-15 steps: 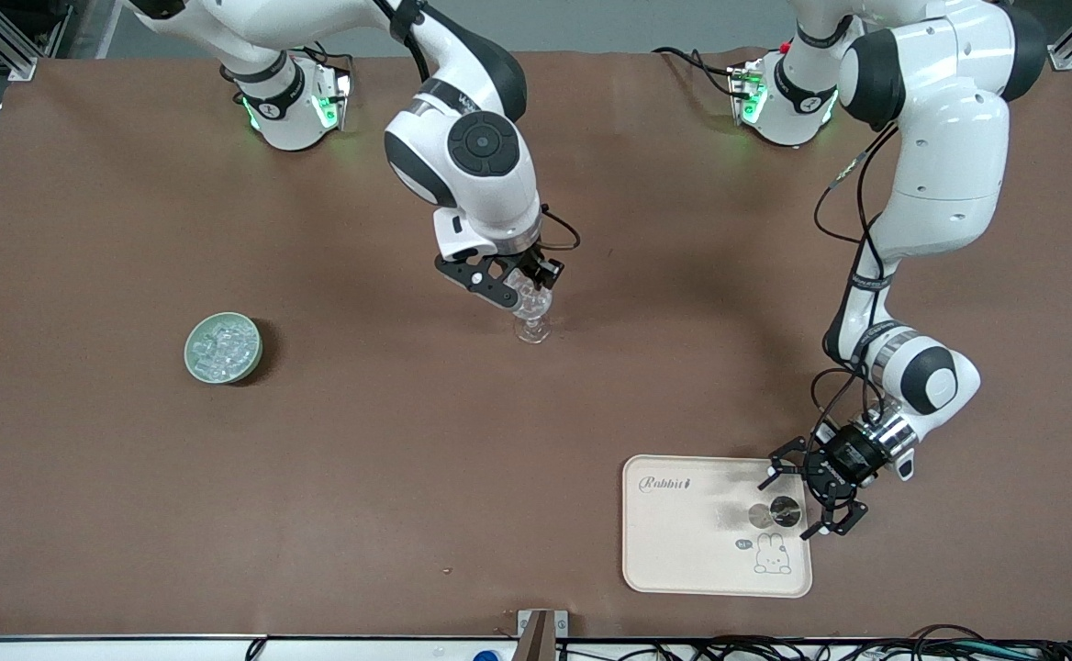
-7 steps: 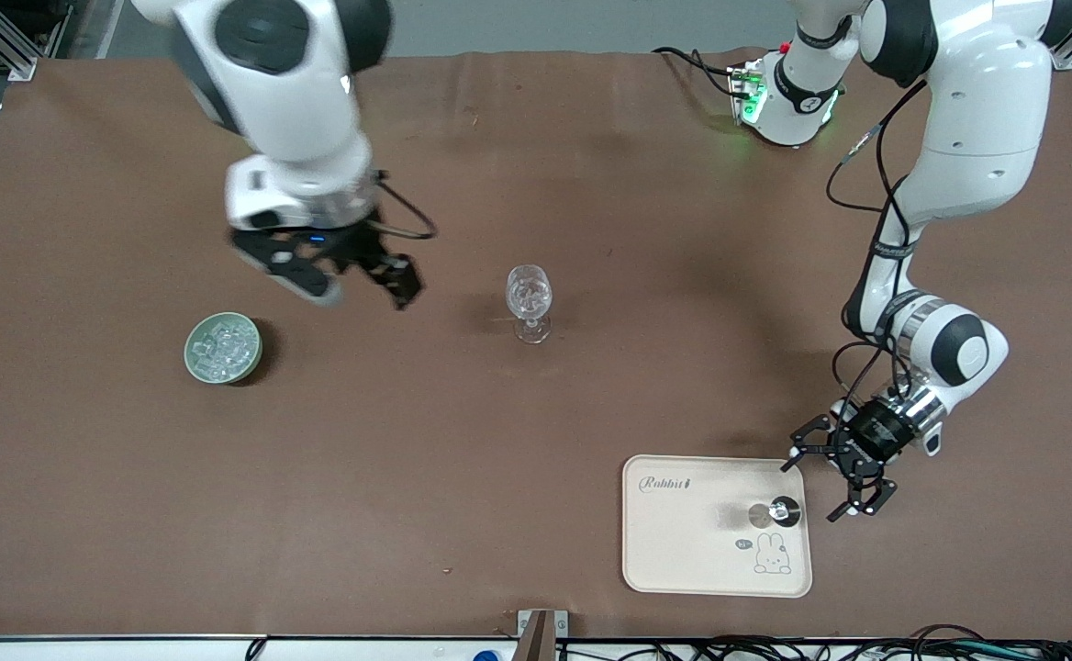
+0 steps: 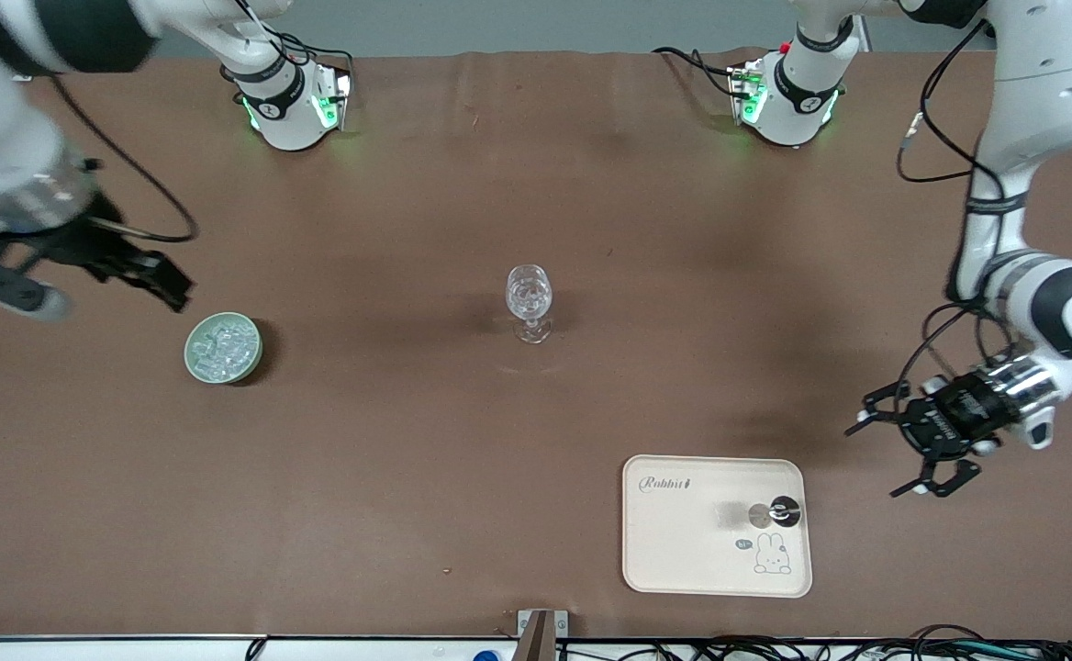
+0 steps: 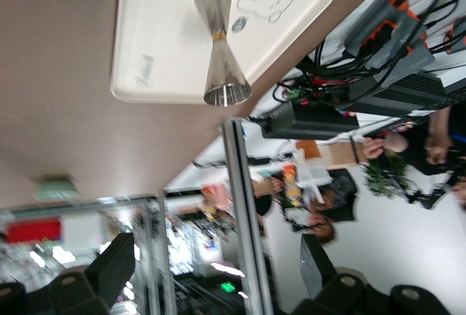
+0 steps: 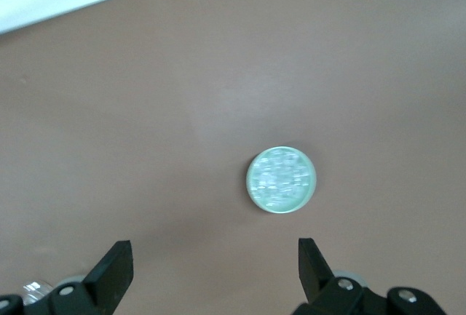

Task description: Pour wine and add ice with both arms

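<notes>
A clear stemmed glass stands mid-table with a few ice cubes in its bowl. A green bowl full of ice sits toward the right arm's end; it also shows in the right wrist view. My right gripper is open and empty, over the table just past the bowl toward the right arm's end. A metal jigger stands on the cream tray. My left gripper is open and empty, over bare table beside the tray.
The brown table runs wide between glass, bowl and tray. The arm bases stand along the edge farthest from the front camera. Cables lie along the nearest edge.
My right gripper left the glass and swung to the right arm's end, past the bowl. My left gripper drew away from the jigger and off the tray toward the left arm's end.
</notes>
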Action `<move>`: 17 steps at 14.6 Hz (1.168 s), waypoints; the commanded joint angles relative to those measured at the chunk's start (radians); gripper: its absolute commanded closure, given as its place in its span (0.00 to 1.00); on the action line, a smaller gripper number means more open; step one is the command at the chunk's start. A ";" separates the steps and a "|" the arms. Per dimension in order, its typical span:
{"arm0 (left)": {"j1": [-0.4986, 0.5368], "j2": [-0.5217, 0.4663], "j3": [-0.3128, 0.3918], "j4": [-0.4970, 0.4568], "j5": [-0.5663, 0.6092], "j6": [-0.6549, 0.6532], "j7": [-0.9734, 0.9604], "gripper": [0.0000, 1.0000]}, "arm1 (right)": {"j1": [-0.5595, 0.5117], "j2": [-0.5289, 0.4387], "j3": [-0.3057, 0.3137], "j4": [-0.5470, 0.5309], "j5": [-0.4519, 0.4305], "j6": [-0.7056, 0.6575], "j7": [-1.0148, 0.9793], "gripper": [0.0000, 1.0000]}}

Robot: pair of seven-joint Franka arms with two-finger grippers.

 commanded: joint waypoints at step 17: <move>0.028 -0.217 -0.104 0.255 1.141 -0.236 0.686 0.00 | -0.092 -0.064 -0.096 -0.052 0.115 -0.027 -0.341 0.00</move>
